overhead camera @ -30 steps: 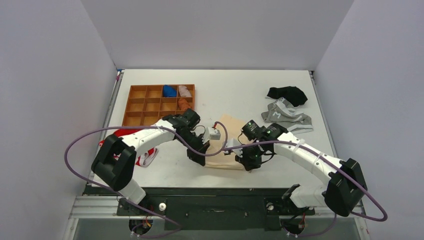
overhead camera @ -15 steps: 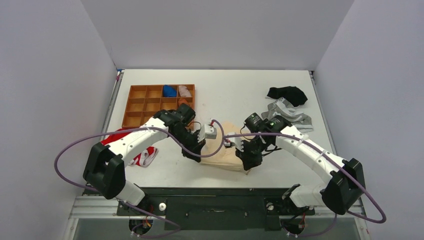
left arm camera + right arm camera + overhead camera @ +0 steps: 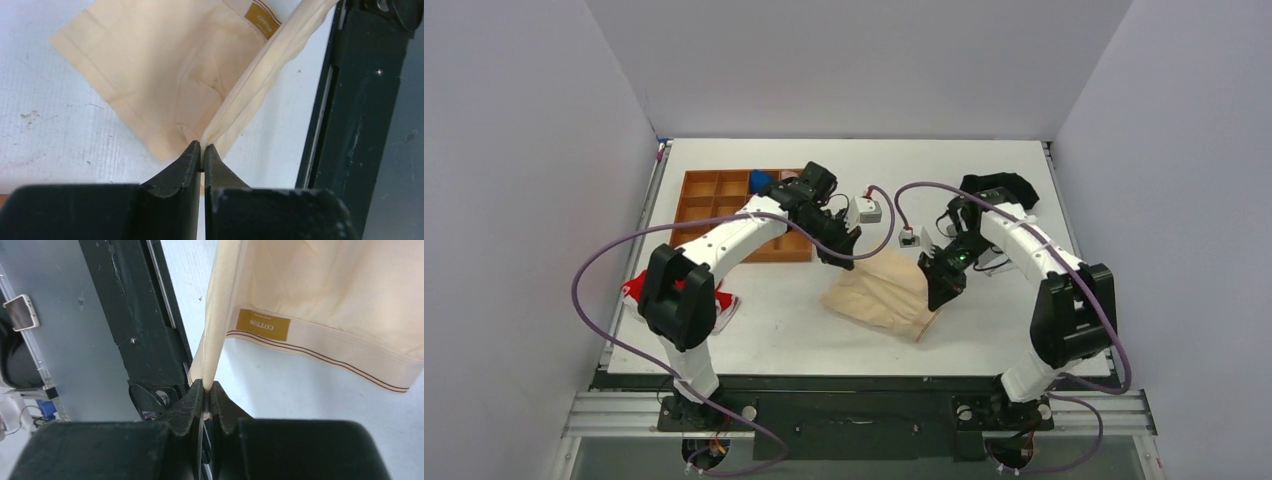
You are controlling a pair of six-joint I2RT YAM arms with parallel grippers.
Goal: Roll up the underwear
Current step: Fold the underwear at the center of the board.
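The cream underwear point(image 3: 882, 296) hangs and drapes from both grippers over the middle of the table, its lower part resting on the surface. My left gripper point(image 3: 844, 245) is shut on its edge at the end away from the waistband. My right gripper point(image 3: 941, 285) is shut on it at the waistband end point(image 3: 212, 340). The right wrist view shows the waistband with a gold label point(image 3: 263, 324) and thin brown stripes. The fabric is spread open between the two grippers, not rolled.
An orange compartment tray point(image 3: 724, 210) with small rolled items stands at the back left. A red garment point(image 3: 714, 305) lies by the left arm. A grey garment point(image 3: 999, 255) and a black garment point(image 3: 999, 188) lie at the back right, partly behind the right arm.
Both grippers have lifted and moved away from the near edge toward the middle of the table, carrying the cream underwear, which has opened out and now hangs between them.
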